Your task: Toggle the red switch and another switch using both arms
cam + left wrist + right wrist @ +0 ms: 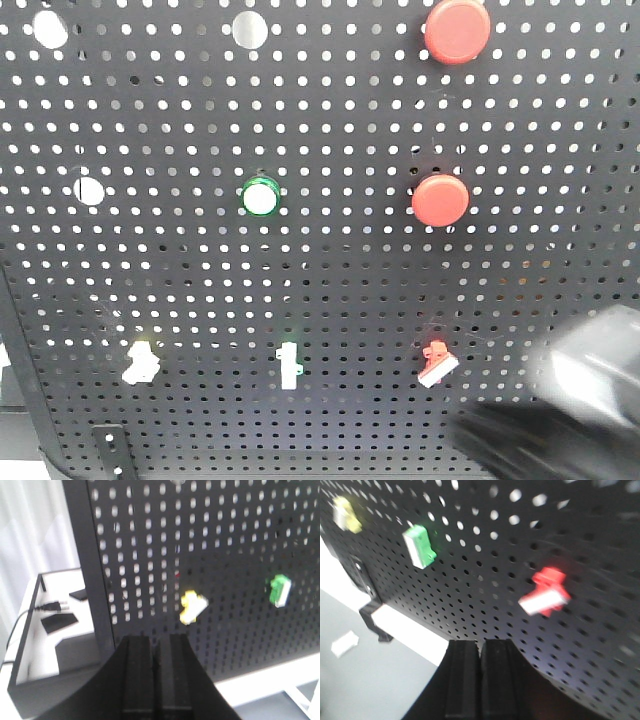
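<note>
The red switch (436, 363) sits low right on the black pegboard (330, 280), its white lever angled down. In the right wrist view the red switch (546, 594) is up and to the right of my right gripper (480, 644), which is shut and apart from it. The front view shows that arm as a blurred dark shape (565, 405) below right of the switch. The pale yellow switch (140, 362) sits low left. My left gripper (160, 640) is shut, well back from the yellow switch (192, 605) and clear of it.
A green-based toggle (289, 364) stands between the two switches. Two big red push buttons (458, 30) (440, 200) and a green-ringed button (260, 197) are higher up. A black frame post (87, 560) edges the board, with a white shelf (55, 615) beside it.
</note>
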Motion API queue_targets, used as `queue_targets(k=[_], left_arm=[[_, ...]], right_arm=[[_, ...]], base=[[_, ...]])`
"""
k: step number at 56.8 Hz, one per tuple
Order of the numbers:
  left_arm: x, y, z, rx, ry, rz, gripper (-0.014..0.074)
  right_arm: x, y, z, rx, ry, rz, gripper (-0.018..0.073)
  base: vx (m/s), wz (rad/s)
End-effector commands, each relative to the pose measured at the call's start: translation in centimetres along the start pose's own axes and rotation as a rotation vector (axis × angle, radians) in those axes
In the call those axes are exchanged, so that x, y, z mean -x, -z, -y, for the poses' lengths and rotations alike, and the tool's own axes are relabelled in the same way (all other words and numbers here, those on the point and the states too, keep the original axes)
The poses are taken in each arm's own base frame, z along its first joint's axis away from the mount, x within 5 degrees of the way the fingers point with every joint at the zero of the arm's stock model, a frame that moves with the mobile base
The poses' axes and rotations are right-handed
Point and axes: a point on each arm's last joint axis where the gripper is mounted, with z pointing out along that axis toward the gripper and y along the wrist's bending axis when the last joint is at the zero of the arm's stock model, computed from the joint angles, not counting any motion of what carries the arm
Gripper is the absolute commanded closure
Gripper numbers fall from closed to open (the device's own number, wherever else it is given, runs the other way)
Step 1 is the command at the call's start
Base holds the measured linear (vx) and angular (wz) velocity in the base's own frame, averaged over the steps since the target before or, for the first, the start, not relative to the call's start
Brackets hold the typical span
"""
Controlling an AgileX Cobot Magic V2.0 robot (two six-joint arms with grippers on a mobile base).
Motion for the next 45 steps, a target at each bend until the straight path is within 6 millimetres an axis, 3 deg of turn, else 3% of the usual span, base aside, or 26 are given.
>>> queue_targets(k=[1,11,19,45], left_arm=[[-0.5,1.0,0.0,-0.008,0.019,0.089,0.0594],[-3.9,3.6,-0.1,-0.005,0.093,0.124,0.0594],[-5.0,4.7,-0.3,0.01,0.062,0.177,0.0594],[-5.8,4.5,-0.3,0.013,0.064,0.141,0.0594]], right_arm=[[0.7,2.8,0.4,-0.057,0.009,0.215,0.0566],[-1.8,6.9,0.2,-0.071,0.017,0.352,0.0566],[-2.9,8.4,0.1,-0.082,0.069,0.406,0.0566],[-3.0,8.8,0.0,-0.08,0.066,0.421,0.0566]], base=[[0.0,0.0],[0.0,0.0],[0.0,0.0],[0.0,0.0]])
